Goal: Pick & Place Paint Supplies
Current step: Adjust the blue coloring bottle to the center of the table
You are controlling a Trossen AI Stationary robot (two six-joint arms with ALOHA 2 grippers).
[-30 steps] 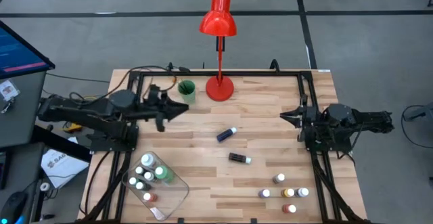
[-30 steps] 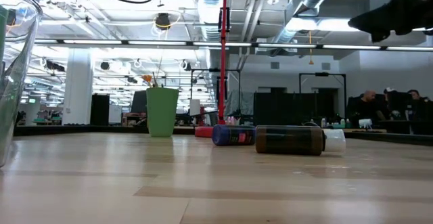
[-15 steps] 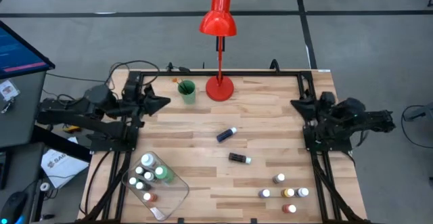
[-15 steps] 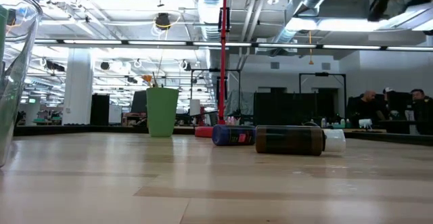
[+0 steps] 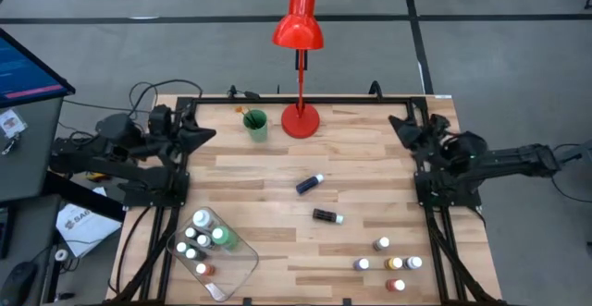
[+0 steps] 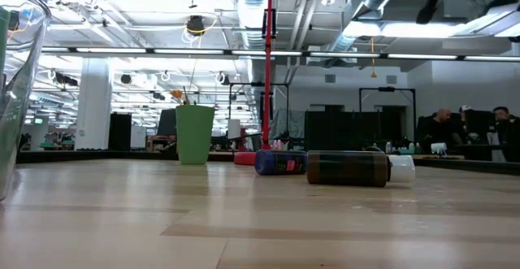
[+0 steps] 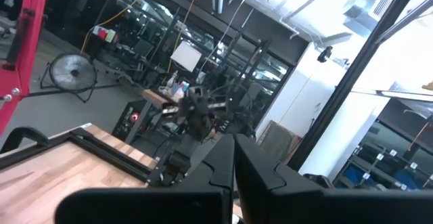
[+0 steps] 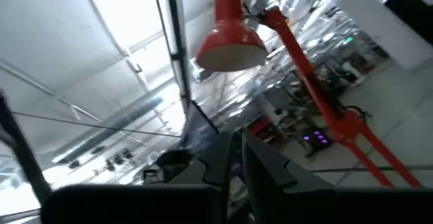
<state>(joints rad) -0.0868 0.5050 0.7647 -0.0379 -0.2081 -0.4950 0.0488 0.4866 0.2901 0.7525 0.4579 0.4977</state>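
Two paint bottles lie on their sides mid-table: a blue one [image 5: 310,184] [image 6: 280,162] and a dark one [image 5: 326,216] [image 6: 357,169]. Several small white-capped bottles [image 5: 388,263] stand near the front right. More bottles stand in the clear tray [image 5: 231,264] at the front left. Brushes stick up from the green cup [image 5: 255,124]. My left gripper [image 5: 208,132] [image 7: 235,163] is shut and empty, drawn back over the table's left edge. My right gripper [image 5: 396,121] [image 8: 237,160] is shut and empty, raised at the right edge, pointing upward.
A red desk lamp [image 5: 299,116] stands at the table's far middle, its head [image 8: 230,38] showing in the right wrist view. The tray's clear wall [image 6: 12,90] stands close at the left of the low view. Bare wood lies between the two lying bottles and both arms.
My left gripper has drawn back from beside the green cup toward the table's left edge and risen a little. My right gripper has swung toward the far edge, rolled and tipped its fingers upward. The bottles, cup and tray have stayed put.
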